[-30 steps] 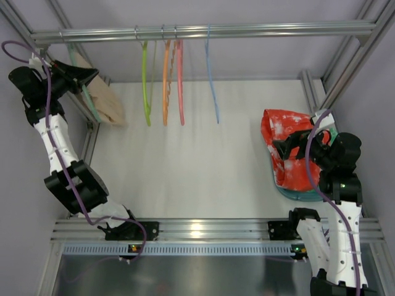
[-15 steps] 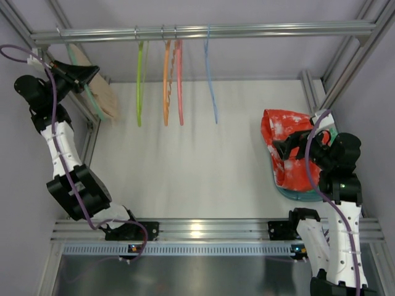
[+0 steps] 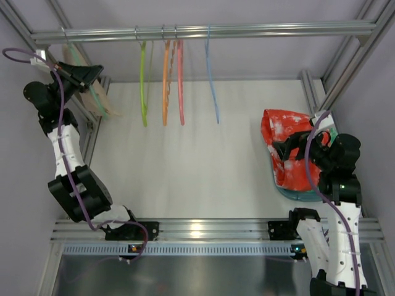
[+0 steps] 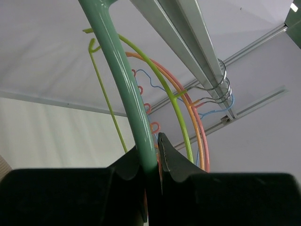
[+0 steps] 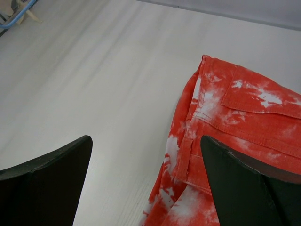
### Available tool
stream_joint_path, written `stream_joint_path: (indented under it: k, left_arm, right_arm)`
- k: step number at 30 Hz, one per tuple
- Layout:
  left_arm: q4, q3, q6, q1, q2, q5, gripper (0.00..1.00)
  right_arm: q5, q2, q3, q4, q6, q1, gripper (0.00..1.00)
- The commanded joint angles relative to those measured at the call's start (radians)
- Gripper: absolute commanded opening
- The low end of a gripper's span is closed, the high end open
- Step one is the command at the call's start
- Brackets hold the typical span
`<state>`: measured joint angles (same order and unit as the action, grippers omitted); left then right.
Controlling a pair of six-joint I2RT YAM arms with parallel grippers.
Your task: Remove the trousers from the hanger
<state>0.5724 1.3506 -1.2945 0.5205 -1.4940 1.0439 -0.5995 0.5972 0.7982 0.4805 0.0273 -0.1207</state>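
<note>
Left gripper [image 4: 157, 141] is clamped tight on the hanger [image 4: 123, 84], up in the far-left corner under the rail [image 3: 259, 28]. The trousers [image 3: 89, 102] hang on it, beige fabric bunched just beside that claw. Right gripper [image 5: 146, 141] hovers wide open over the red cloth [image 5: 235, 122] on the right.

Bright, even light. A white shine glares on the metal bar [image 3: 197, 229] at the table's [image 3: 197, 166] near edge; shadows are faint.

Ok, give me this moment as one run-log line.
left gripper: shut on hanger | trousers: on hanger | right gripper: open, over red cloth edge
</note>
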Motion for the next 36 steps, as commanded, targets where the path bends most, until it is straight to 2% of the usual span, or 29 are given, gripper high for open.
stream_joint_path:
  k: [1, 5, 10, 13, 14, 16, 17, 19, 20, 25, 26, 28, 30, 32, 36]
  left_arm:
    - [0.327, -0.054, -0.018, -0.028, 0.164, 0.005, 0.00]
    - [0.270, -0.227, -0.071, -0.030, 0.351, -0.050, 0.00]
    - [0.076, -0.303, -0.060, -0.039, 0.553, -0.073, 0.00]
    - [-0.061, -0.306, -0.068, -0.039, 0.616, -0.094, 0.00]
    - [-0.198, -0.307, -0.069, -0.039, 0.664, -0.100, 0.00]
    - [-0.334, -0.300, -0.037, -0.039, 0.704, -0.113, 0.00]
    - [-0.521, -0.285, -0.022, -0.040, 0.722, -0.114, 0.00]
    - [-0.673, -0.254, -0.011, -0.043, 0.729, -0.119, 0.00]
    - [-0.696, -0.252, -0.017, -0.043, 0.736, -0.110, 0.00]
    - [-0.724, -0.205, -0.055, -0.048, 0.745, -0.071, 0.00]
    - [-0.724, -0.180, -0.061, -0.048, 0.747, -0.052, 0.00]
    - [-0.724, -0.157, -0.080, -0.054, 0.749, -0.029, 0.00]
    - [-0.724, -0.124, -0.080, -0.076, 0.755, -0.007, 0.00]
    - [-0.724, -0.084, -0.072, -0.089, 0.764, 0.010, 0.00]
    - [-0.726, -0.003, -0.066, -0.120, 0.767, 0.039, 0.00]
  right_arm:
    - [-0.014, -0.016, 0.024, -0.025, 0.020, -0.002, 1.00]
    - [-0.031, -0.020, 0.032, -0.036, 0.026, -0.002, 1.00]
    - [-0.124, -0.027, 0.036, -0.123, 0.002, -0.002, 0.99]
    - [-0.189, -0.017, 0.033, -0.192, -0.061, 0.000, 0.99]
    - [-0.198, -0.011, 0.026, -0.248, -0.085, 0.006, 0.99]
    - [-0.207, 0.007, 0.019, -0.292, -0.092, 0.019, 0.99]
    - [-0.204, 0.013, 0.016, -0.328, -0.092, 0.047, 0.99]
    - [-0.188, 0.035, 0.015, -0.374, -0.096, 0.084, 0.99]
    - [-0.178, 0.041, 0.012, -0.399, -0.101, 0.108, 0.99]
    - [-0.030, 0.116, 0.027, -0.543, -0.073, 0.392, 0.99]
    - [-0.002, 0.130, 0.039, -0.552, -0.044, 0.491, 0.99]
    - [0.078, 0.173, 0.041, -0.604, -0.003, 0.599, 0.99]
    - [0.169, 0.217, 0.033, -0.655, 0.043, 0.763, 0.99]
    - [0.233, 0.248, 0.012, -0.753, 0.092, 0.913, 1.00]
    - [0.378, 0.370, -0.030, -0.960, 0.198, 1.127, 0.99]
